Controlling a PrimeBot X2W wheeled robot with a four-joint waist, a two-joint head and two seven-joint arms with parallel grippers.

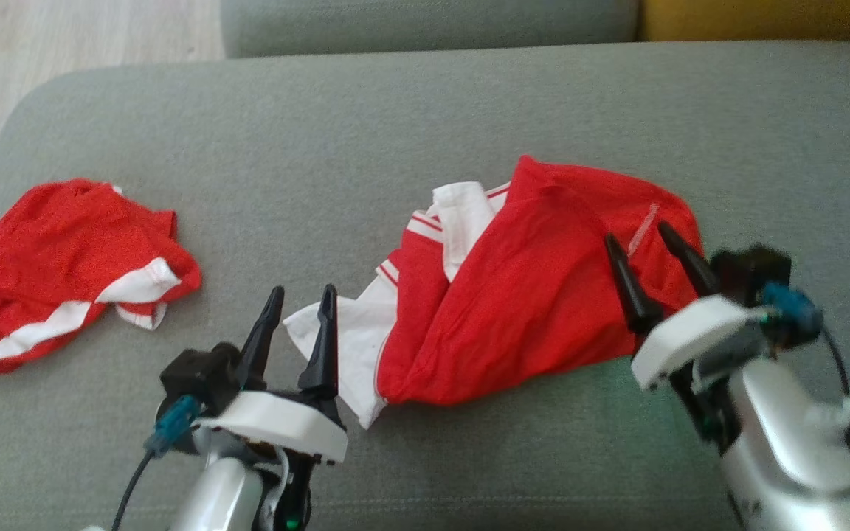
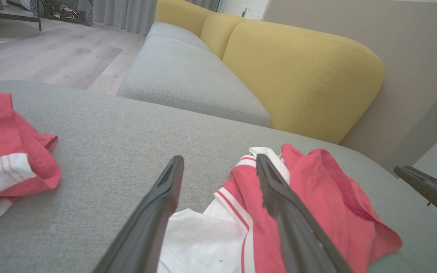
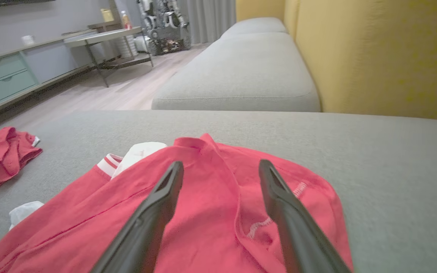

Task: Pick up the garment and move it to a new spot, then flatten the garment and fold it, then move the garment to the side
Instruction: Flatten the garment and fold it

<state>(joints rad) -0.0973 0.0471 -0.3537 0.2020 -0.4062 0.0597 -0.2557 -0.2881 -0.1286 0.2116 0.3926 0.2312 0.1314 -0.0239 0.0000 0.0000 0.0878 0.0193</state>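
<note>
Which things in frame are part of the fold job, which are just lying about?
Job: crumpled red-and-white shirt; left gripper and right gripper, both open, over its two ends; grey cushion under it.
Lying about: smaller red garment at the cushion's left; yellow backrest; far grey seat.

No text, number or brand can be read in any of the views. The red garment (image 3: 218, 212) has a short line of pale stitching on its right part, but this makes no letters. On the far table (image 3: 101, 36), at the left in the room, a bottle (image 3: 126, 19) stands with a coloured label that is too small and blurred to read.
</note>
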